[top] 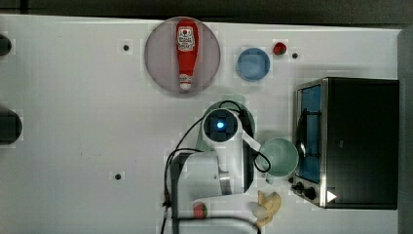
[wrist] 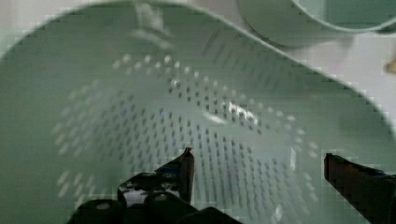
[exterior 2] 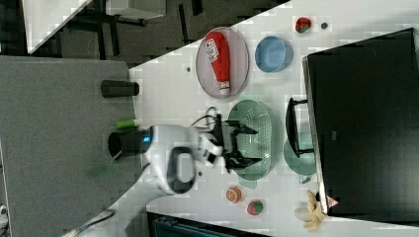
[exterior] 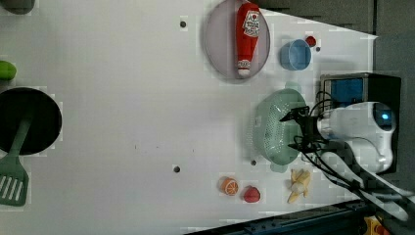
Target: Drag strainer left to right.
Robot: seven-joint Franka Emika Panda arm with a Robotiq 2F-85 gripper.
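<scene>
Claw (exterior 2: 247, 146) spread wide apart, hanging over the strainer (exterior 2: 262, 123), nothing gripped, mug (top: 279, 157) just beside it on the worktop (top: 73, 122)

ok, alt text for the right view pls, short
The robot arm's open gripper hangs over the mint-green strainer on a white table, beside a black toaster oven. A ketchup bottle lies on a grey plate next to a blue bowl.
</scene>
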